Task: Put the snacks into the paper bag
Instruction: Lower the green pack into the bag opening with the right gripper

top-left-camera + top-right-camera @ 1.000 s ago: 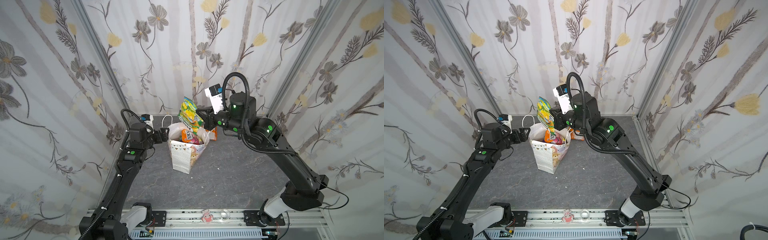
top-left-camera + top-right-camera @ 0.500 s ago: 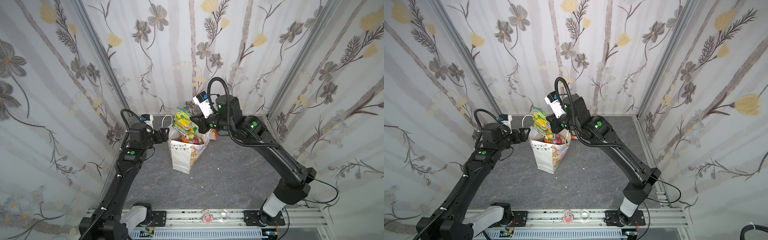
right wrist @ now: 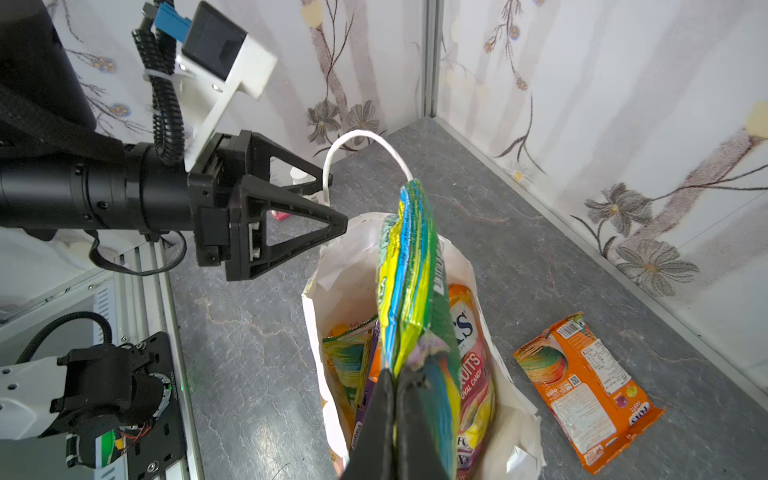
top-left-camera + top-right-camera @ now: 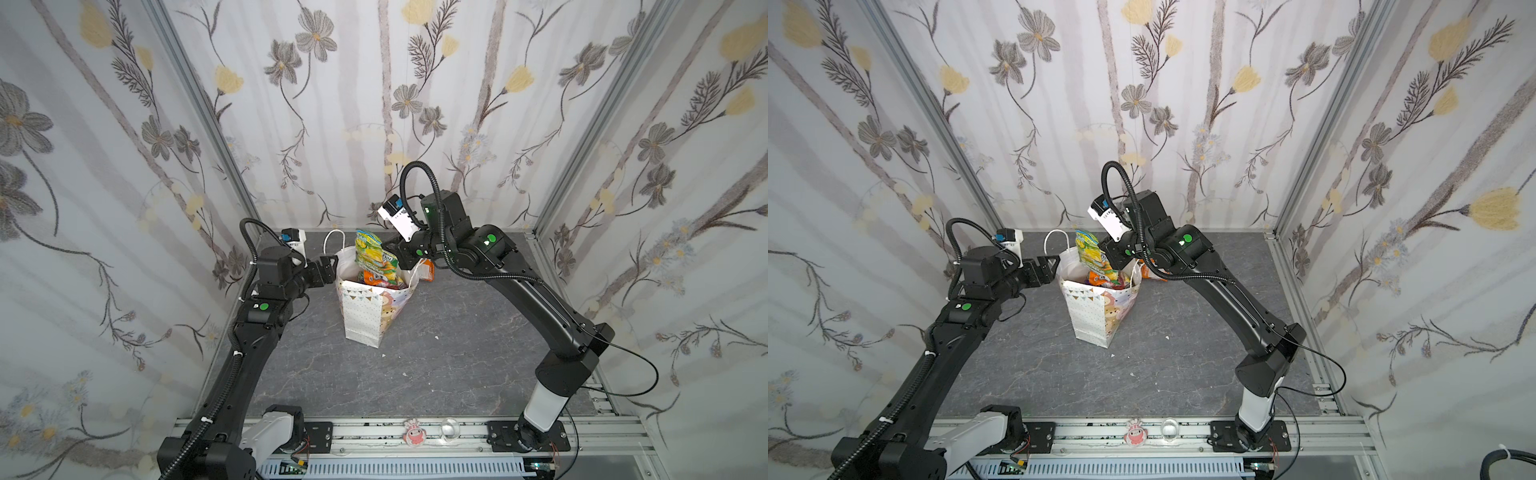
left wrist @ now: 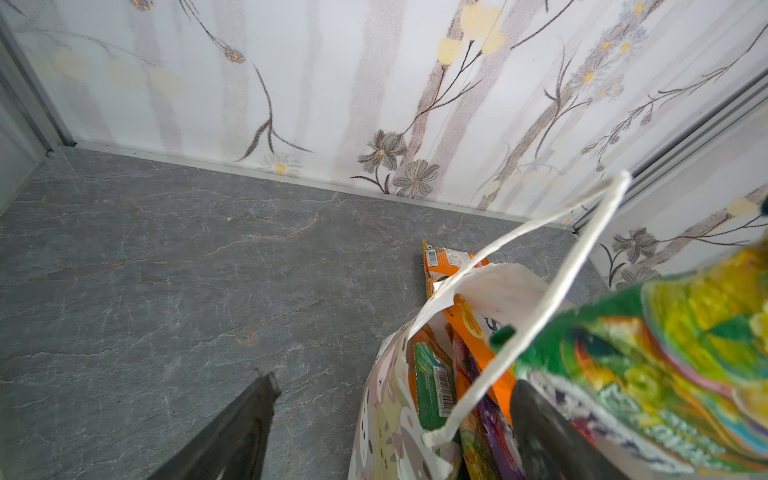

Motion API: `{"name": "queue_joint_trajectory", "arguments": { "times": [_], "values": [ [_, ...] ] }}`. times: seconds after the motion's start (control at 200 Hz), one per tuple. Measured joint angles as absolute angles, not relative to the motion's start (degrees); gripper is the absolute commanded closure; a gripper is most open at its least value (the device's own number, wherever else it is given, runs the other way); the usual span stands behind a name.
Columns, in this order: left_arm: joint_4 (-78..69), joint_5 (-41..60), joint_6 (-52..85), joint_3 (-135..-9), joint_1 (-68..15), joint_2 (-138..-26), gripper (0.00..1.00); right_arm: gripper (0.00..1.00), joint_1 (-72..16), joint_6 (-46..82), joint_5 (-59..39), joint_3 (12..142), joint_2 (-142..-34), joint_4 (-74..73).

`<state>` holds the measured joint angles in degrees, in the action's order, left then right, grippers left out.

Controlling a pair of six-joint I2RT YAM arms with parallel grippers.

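The white paper bag [image 4: 365, 316] [image 4: 1092, 316] stands upright at the back middle, mouth open, with several snack packets [image 3: 469, 353] inside. My right gripper [image 3: 397, 374] [image 4: 394, 258] is shut on a green-yellow packet [image 3: 409, 282] [image 4: 371, 255] [image 4: 1089, 251], held on edge over the bag's mouth with one end dipping in. At the bag's left rim my left gripper [image 5: 395, 384] [image 4: 330, 268] [image 3: 334, 208] is open: one finger is outside, the other is by the packets, and the bag wall [image 5: 382, 415] lies between them. An orange packet [image 3: 582, 390] [image 4: 426, 270] lies flat on the table behind the bag.
A small white bottle [image 3: 299, 174] and a pink object [image 3: 278, 214] sit behind the left gripper by the table's left edge. The bag's cord handle [image 3: 357, 141] loops up by the left fingers. Walls close in on three sides; a metal rail [image 4: 374, 432] runs along the front.
My right arm has moved down with the green-yellow packet over the bag's mouth. The left arm has stayed still.
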<state>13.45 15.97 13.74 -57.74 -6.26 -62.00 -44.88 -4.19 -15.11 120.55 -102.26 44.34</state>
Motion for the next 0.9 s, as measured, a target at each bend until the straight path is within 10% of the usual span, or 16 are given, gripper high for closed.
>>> {"name": "queue_joint_trajectory", "arguments": {
  "times": [0.659, 0.899],
  "values": [
    [13.5, 15.9, 13.7, -57.7, -5.9, -62.0, 0.12, 1.00, -39.4, -5.1, -32.2, 120.6, -112.5, 47.4],
    [13.5, 15.9, 13.7, -57.7, -5.8, -62.0, 0.12, 0.59, -41.3, -2.8, -18.3, 121.8, -112.7, 47.9]
  ]
}}
